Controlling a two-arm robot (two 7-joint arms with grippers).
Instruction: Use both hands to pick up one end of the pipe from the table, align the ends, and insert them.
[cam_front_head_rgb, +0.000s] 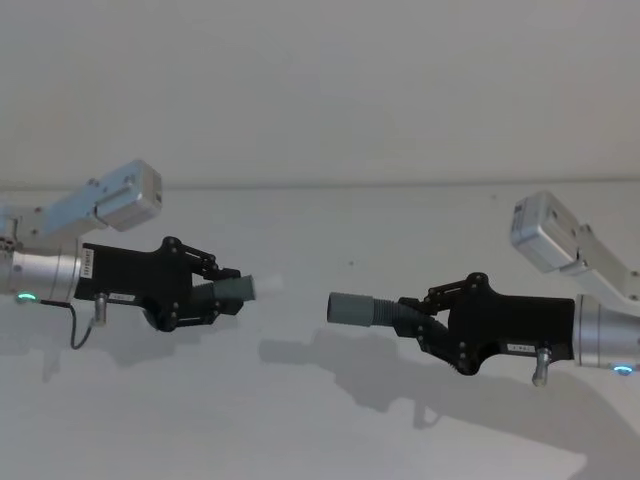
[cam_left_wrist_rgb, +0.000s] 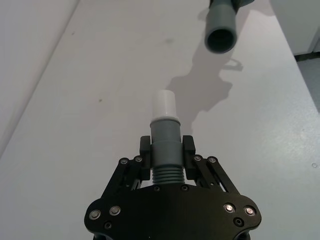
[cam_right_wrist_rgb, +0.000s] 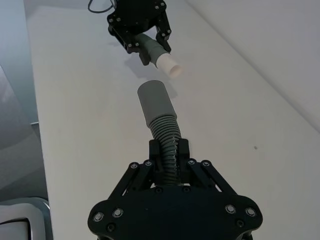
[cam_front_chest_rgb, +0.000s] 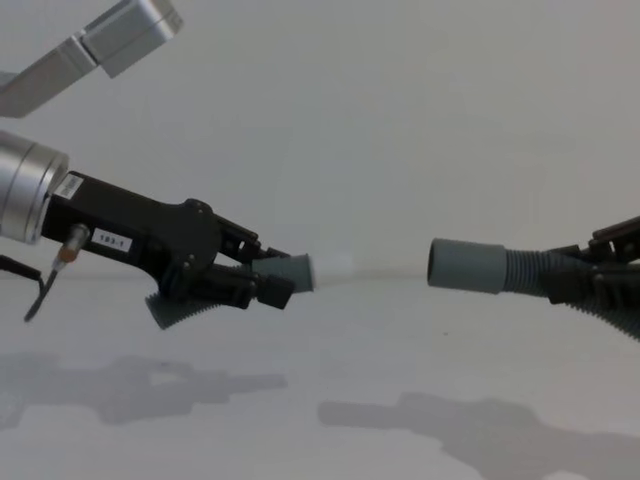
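Observation:
Both pieces of the pipe are held up off the white table (cam_front_head_rgb: 300, 430), their ends facing each other across a short gap. My left gripper (cam_front_head_rgb: 230, 285) is shut on the narrower grey cuff (cam_front_chest_rgb: 292, 272), whose whitish tip (cam_left_wrist_rgb: 164, 106) points toward the right. My right gripper (cam_front_head_rgb: 418, 316) is shut on the ribbed hose (cam_right_wrist_rgb: 165, 132) just behind the wider grey sleeve (cam_front_head_rgb: 350, 308). The sleeve's open mouth (cam_left_wrist_rgb: 222, 40) faces the tip. In the head view the sleeve sits slightly lower than the tip. The rest of each hose is partly hidden behind the grippers.
A thin black cable (cam_front_head_rgb: 75, 332) hangs from the left wrist. Pale camera mounts (cam_front_head_rgb: 125, 195) (cam_front_head_rgb: 548, 232) sit above both wrists. The table meets a pale wall behind, and its edge (cam_left_wrist_rgb: 300, 55) shows in the left wrist view. Arm shadows lie on the table below.

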